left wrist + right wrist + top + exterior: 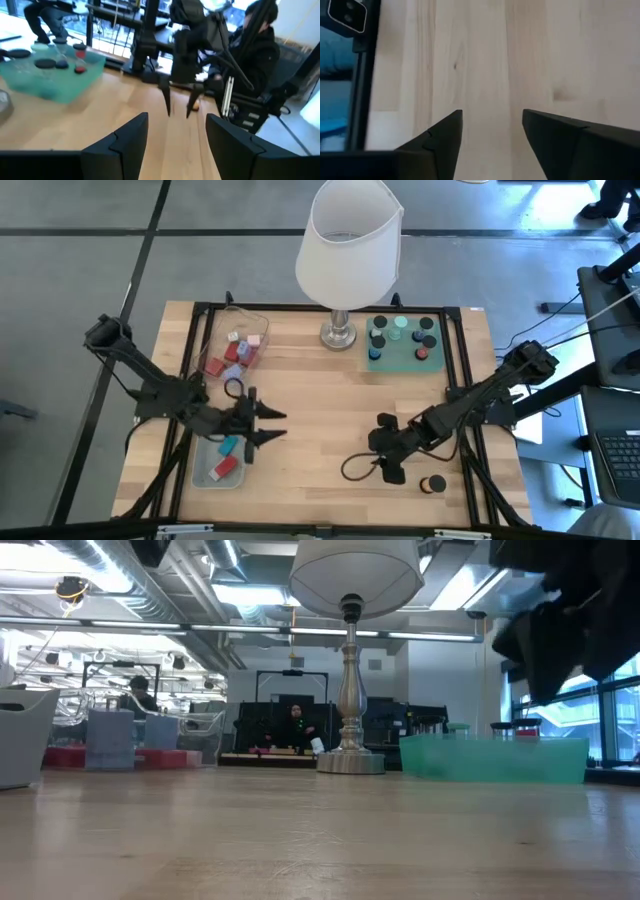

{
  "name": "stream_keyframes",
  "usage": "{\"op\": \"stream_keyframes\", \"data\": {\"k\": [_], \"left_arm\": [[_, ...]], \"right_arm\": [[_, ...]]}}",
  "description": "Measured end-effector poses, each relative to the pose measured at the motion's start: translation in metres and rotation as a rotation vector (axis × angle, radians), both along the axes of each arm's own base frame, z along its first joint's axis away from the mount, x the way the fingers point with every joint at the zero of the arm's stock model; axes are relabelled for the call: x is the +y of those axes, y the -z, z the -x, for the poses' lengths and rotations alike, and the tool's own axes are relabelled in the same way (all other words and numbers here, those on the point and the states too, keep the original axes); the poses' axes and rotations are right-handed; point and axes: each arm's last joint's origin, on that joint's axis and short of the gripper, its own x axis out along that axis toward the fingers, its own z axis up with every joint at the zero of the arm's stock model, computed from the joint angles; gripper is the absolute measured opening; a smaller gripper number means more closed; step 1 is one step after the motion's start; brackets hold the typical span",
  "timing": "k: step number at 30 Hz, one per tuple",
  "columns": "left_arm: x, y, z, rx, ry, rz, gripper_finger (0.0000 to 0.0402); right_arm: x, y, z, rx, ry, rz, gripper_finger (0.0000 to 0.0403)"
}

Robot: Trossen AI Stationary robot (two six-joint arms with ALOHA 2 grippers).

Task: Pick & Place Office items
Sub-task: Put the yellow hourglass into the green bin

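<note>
The office items sit in four places in the high view. Red and pink blocks lie in the clear tray [236,350]. A red and a teal block lie in the grey-blue bin [222,462]. Jars with black and mint lids stand in the green bin [403,343]. One black-lidded jar [432,483] stands alone on the table near the right front corner. My left gripper [272,426] [177,135] is open and empty, beside the bin's far end, pointing at the right arm. My right gripper [385,450] [492,130] is open and empty above bare wood, left of the lone jar.
The white-shaded lamp [348,240] stands on its metal base [350,760] at the far middle of the table. My right arm's dark cable [355,468] loops across the wood under my right gripper. A black frame [462,395] runs along the table's edges. Bare wood lies between the two grippers.
</note>
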Motion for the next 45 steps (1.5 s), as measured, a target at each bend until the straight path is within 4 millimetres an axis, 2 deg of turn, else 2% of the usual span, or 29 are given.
{"op": "stream_keyframes", "data": {"k": [7,12,16,21,28,32,38,42,45], "left_arm": [[-0.021,0.027,-0.018,0.03,0.025,-0.033,0.0196],[-0.027,0.037,-0.025,0.036,0.035,-0.094,0.0196],[-0.028,0.038,-0.027,0.032,0.036,-0.122,0.0196],[-0.027,0.036,-0.026,0.025,0.025,-0.159,0.0196],[-0.027,0.037,-0.026,0.029,0.032,-0.205,0.0196],[-0.027,0.037,-0.026,0.03,0.032,-0.211,0.0196],[-0.027,0.037,-0.026,0.03,0.032,-0.21,0.0196],[-0.027,0.037,-0.026,0.031,0.033,-0.221,0.0196],[-0.027,0.037,-0.026,0.031,0.034,-0.223,0.0196]], "right_arm": [[-0.005,0.003,0.002,0.136,0.087,-0.131,0.0274],[-0.004,0.006,0.012,0.394,0.199,-0.311,0.0318],[-0.004,0.008,0.022,0.571,0.228,-0.37,0.0323],[-0.005,0.01,0.029,0.676,0.217,-0.374,0.0313],[-0.005,0.009,0.029,0.659,0.18,-0.368,0.0295],[-0.004,0.007,0.02,0.503,0.171,-0.331,0.0289],[-0.002,0.002,0.007,0.321,0.029,-0.338,0.0288],[-0.014,0.002,0.007,0.341,0.149,-0.282,0.0288],[-0.016,-0.021,0.012,0.336,0.149,-0.157,0.0288]]}}
